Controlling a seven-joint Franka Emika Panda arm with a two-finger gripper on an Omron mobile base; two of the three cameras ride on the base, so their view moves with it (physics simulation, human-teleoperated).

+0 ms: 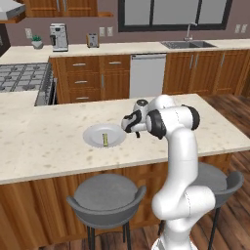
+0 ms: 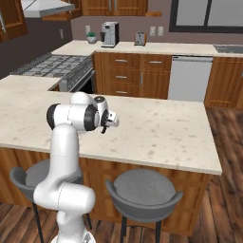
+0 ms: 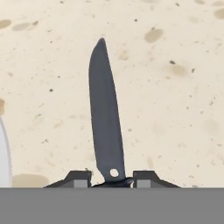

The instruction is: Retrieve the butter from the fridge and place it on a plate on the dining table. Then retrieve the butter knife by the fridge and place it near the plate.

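Observation:
My gripper (image 3: 111, 177) is shut on the handle end of the dark butter knife (image 3: 105, 118), whose blade points away from the hand above the beige speckled dining table (image 3: 175, 87). In the left base view the gripper (image 1: 138, 132) hangs low over the dining table (image 1: 49, 141), just right of the round pale plate (image 1: 93, 136). The olive-yellow butter (image 1: 105, 139) lies on that plate. The plate's rim (image 3: 3, 153) shows at the hand view's left edge. In the right base view the gripper (image 2: 105, 128) hovers over the table (image 2: 156, 128). The fridge is out of view.
Two grey stools (image 1: 106, 197) (image 1: 222, 178) stand at the island's near side. Behind the island are a stove (image 1: 19, 78), a white dishwasher (image 1: 147, 75), a sink (image 1: 188, 44) and a coffee machine (image 1: 59, 37) on the back counter.

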